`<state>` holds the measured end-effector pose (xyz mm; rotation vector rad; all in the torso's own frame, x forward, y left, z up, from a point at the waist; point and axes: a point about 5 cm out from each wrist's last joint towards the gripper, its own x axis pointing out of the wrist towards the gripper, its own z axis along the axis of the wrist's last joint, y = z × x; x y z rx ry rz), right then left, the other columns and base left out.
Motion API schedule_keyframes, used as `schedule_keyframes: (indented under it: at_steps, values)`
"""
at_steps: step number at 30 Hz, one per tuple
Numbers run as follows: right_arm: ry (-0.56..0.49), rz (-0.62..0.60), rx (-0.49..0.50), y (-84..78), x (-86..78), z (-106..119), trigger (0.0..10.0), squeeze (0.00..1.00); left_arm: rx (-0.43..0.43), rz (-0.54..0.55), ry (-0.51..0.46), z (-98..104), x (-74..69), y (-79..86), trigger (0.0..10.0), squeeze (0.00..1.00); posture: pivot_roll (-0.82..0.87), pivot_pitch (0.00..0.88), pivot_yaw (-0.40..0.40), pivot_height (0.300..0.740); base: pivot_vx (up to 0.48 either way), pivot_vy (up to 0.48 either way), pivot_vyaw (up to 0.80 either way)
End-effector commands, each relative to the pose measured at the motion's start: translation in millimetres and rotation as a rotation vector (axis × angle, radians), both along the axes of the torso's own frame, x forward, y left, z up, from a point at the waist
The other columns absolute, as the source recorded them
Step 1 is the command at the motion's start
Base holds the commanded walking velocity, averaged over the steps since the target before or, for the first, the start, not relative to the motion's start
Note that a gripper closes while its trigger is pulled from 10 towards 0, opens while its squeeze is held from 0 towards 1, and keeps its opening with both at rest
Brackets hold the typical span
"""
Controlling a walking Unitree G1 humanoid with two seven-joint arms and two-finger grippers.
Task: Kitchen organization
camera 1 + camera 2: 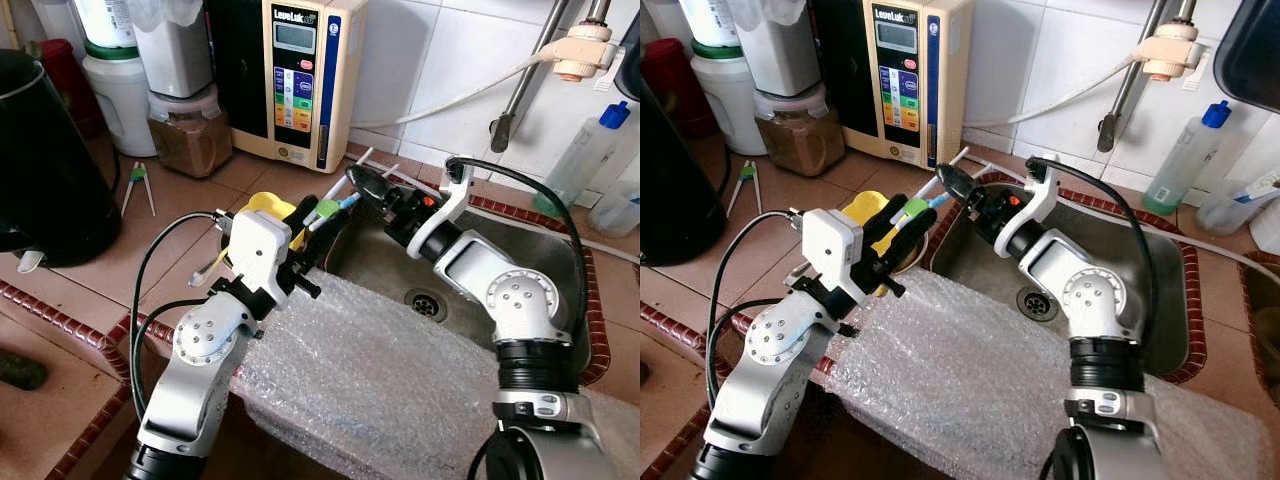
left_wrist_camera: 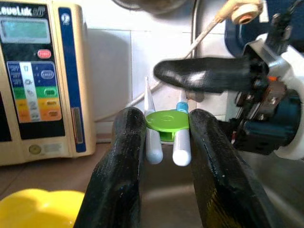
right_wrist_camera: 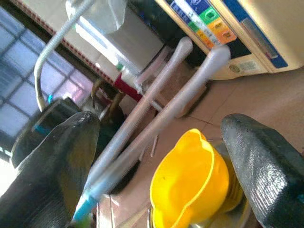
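I have the left tool [image 2: 166, 156] pinched on a pair of white plastic training chopsticks joined by a round green hinge piece [image 2: 167, 121], one black finger [image 2: 124, 156] pressed against each side of the pair in the left wrist view. From the head camera the chopsticks sit in the air above the left rim of the steel sink [image 1: 560, 262], their long white ends angled up toward the tiled wall. My right tool [image 1: 372, 184] reaches across the sink from the other side with its fingers spread, and in the right wrist view the two white sticks run between them without either finger [image 3: 266, 156] touching; a blue tip shows at the near end of one stick. Just below and to the left of the left tool sits a yellow plastic cup [image 1: 270, 208] on the brown tiled desk [image 1: 60, 310], beside the sink's edge. A sheet of clear bubble wrap [image 1: 380, 370] covers the front of the sink and desk edge under both arms. Against the wall stands a cream water ionizer with coloured buttons [image 1: 305, 75], with a jar of brown powder [image 1: 190, 135] to its left and a black kettle [image 1: 45, 160] further left. A second pair of green-hinged chopsticks [image 1: 138, 185] lies on the desk near the kettle.
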<state>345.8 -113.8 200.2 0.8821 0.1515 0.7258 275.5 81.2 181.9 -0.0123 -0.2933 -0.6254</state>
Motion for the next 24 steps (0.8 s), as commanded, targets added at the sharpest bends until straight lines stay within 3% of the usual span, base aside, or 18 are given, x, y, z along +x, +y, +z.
schedule_keyframes:
  at_steps: [1,11,24]
  values:
    - [-0.022,-0.039,0.021,-4.1,-0.1,7,0.3,0.00,-0.005,0.004,-0.015,3,2.5,-2.9,0.0,0.00,-0.01,0.024,-0.043,0.740,0.000,0.000,0.00]
    - [0.007,-0.083,0.064,-11.6,4.4,8,0.0,0.00,0.021,-0.037,-0.021,0,-0.3,-1.0,0.0,0.00,0.00,0.002,-0.034,0.740,0.000,0.000,0.00]
    - [0.086,-0.033,0.136,8.6,-8.4,-8,0.0,0.00,0.003,-0.050,-0.020,0,2.6,-7.8,0.0,0.00,0.03,0.000,-0.054,0.740,0.000,0.000,0.00]
